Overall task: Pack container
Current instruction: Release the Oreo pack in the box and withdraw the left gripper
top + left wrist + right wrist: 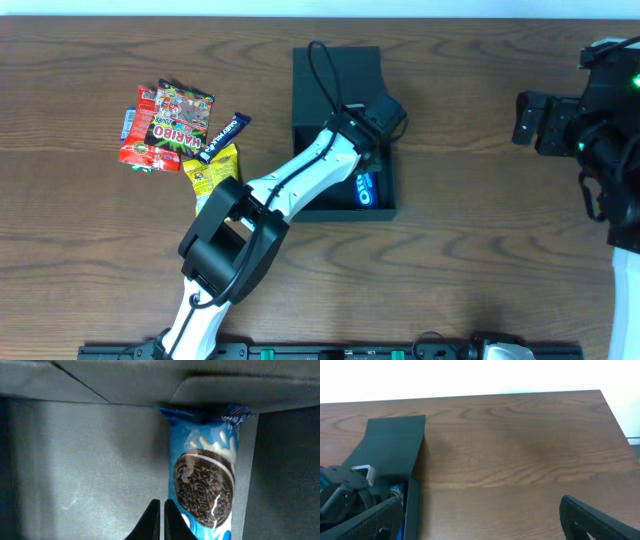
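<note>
The container (335, 75) is a dark box in the middle of the table with its flap lid open toward the back. A blue Oreo packet (365, 190) lies inside it by the right wall. My left gripper (373, 158) reaches down into the box. In the left wrist view its fingers (162, 510) are shut and empty, just left of the Oreo packet (205, 480) on the box floor (90, 460). My right gripper (523, 118) hovers at the far right; its fingers (480, 512) are wide open and empty over bare table, right of the box wall (413, 505).
A pile of snack packets lies at the left: a Haribo bag (180, 120), a red packet (138, 130), a dark blue bar (224, 136) and a yellow packet (212, 168). Bare wooden table (470, 230) lies between the box and the right arm.
</note>
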`<act>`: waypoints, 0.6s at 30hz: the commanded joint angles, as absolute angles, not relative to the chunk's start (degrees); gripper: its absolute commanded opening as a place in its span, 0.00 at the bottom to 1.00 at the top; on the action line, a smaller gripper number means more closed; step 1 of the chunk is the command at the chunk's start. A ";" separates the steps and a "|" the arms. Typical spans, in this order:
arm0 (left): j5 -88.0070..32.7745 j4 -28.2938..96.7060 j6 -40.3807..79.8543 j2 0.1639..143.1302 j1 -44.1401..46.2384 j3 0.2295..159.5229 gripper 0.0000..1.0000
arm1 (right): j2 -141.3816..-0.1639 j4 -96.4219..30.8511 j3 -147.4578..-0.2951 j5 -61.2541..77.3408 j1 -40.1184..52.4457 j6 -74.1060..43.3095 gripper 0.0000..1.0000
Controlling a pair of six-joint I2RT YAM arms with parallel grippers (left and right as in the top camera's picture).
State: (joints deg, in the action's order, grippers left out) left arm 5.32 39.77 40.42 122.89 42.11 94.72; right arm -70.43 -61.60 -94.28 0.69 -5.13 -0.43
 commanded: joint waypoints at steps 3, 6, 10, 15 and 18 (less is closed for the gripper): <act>4.82 38.28 39.81 122.52 41.98 92.60 0.06 | -70.52 -61.47 -93.89 1.15 -5.61 -1.23 0.99; 3.97 36.75 39.81 122.52 41.95 90.96 0.06 | -70.52 -61.47 -93.89 1.15 -5.61 -1.23 0.99; 1.30 33.80 37.67 122.58 41.98 89.84 0.06 | -70.52 -61.41 -93.89 1.15 -5.61 -1.23 0.99; -1.34 30.87 32.47 122.58 41.98 89.84 0.06 | -70.52 -61.14 -93.89 1.15 -5.61 -1.23 0.99; -1.08 30.89 30.33 122.58 41.98 89.84 0.06 | -70.52 -61.14 -93.89 1.15 -5.61 -1.23 0.99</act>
State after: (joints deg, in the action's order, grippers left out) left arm -0.25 30.96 33.95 122.89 42.11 89.82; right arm -70.46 -61.34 -94.26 0.69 -5.13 -0.43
